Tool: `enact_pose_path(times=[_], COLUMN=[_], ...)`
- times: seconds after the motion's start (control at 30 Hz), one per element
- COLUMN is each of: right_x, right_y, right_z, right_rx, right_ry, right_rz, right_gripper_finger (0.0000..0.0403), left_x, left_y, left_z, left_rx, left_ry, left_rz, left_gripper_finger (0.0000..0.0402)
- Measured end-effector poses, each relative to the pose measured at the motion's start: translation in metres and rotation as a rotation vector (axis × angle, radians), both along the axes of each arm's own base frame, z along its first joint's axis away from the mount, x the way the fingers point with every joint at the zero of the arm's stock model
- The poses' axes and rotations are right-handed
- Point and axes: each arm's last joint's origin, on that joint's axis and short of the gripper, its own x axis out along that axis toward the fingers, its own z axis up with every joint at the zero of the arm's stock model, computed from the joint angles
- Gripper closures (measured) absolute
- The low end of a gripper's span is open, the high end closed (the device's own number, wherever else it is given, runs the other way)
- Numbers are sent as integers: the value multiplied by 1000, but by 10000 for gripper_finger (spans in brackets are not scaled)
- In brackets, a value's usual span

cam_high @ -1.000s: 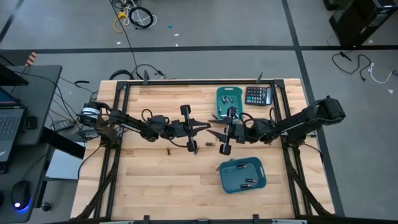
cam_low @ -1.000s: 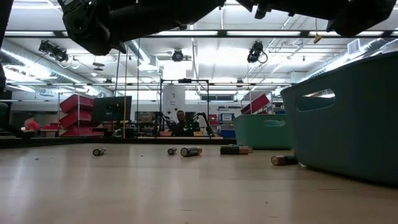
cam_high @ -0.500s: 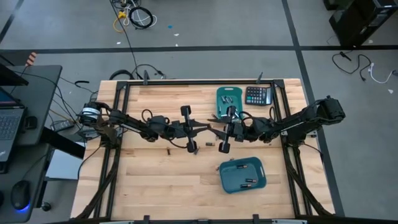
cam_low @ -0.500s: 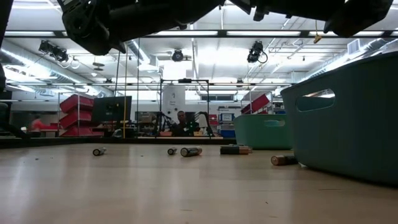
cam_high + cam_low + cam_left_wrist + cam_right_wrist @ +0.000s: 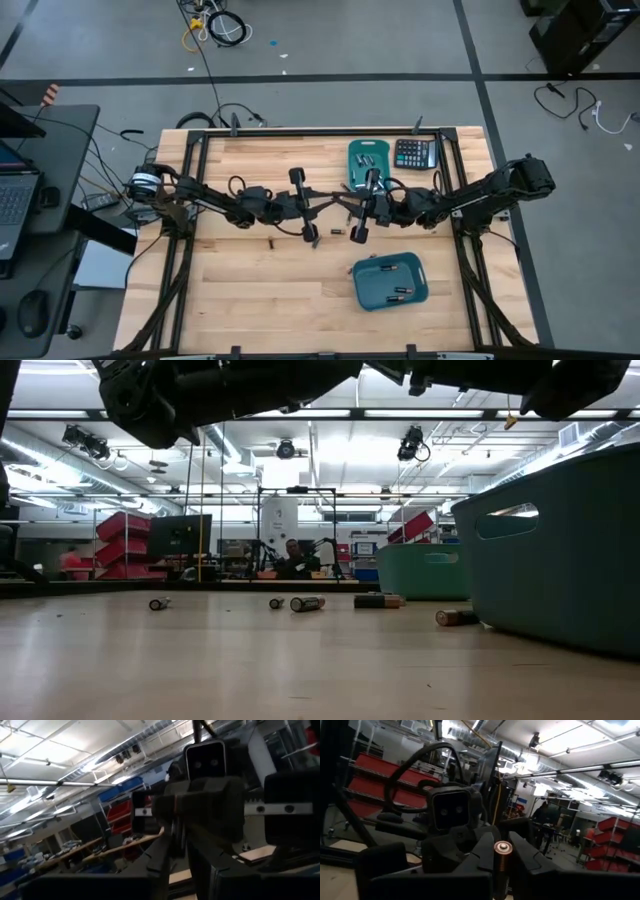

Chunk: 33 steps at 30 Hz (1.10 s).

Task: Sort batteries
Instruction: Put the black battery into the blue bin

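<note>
Above the table's middle, my left gripper (image 5: 332, 205) and my right gripper (image 5: 350, 208) meet tip to tip. My right gripper (image 5: 502, 870) is shut on a copper-coloured battery (image 5: 502, 857) that stands upright between its fingers. My left gripper faces it at close range; whether it touches the battery I cannot tell. More batteries lie loose on the wood (image 5: 311, 238) (image 5: 338, 233) (image 5: 270, 242); in the low view they show in a row (image 5: 307, 603) (image 5: 455, 617). Two teal bins (image 5: 369, 163) (image 5: 390, 280) hold several batteries. My right gripper pinches the battery's body (image 5: 502, 865) between its two fingers, below the silvery end cap (image 5: 502, 847). The fingers (image 5: 525, 855) come about level from the table's right side and lie across the battery. The battery stands upright, lifted clear of the table.
A black calculator (image 5: 414, 153) lies at the far right beside the far bin. The near bin's wall (image 5: 560, 560) fills the low view's right. The table's black frame rails (image 5: 190, 200) run along its left and right sides. Bare wood lies at the near left.
My right gripper's fingers have closed in on the battery held up between the two grippers. Both arms have stayed where they were above the table's middle.
</note>
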Motion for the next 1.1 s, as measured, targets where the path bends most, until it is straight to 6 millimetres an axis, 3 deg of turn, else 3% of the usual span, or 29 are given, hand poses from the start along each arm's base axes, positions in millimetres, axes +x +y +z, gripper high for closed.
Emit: enact_pose_path(times=[0.33, 0.47, 0.6, 0.8, 1.1], right_x=[-8, -32, -65, -95, -102], right_y=[4, 13, 15, 26, 50], right_z=[8, 18, 36, 18, -14], right_rx=[38, 179, 399, 489, 643], right_ry=[21, 190, 398, 717, 1048], right_rz=[-34, 37, 246, 318, 334], right_gripper_finger=[381, 381, 381, 380, 380], left_x=[3, 3, 1, 0, -1], left_y=[0, -7, -22, -28, -26], left_z=[-12, -29, -39, -39, -34], left_rx=[-57, -60, -44, -41, -75], left_ry=[129, 302, 401, 403, 350], left_rz=[109, 205, 239, 283, 372], left_gripper_finger=[265, 240, 232, 232, 232])
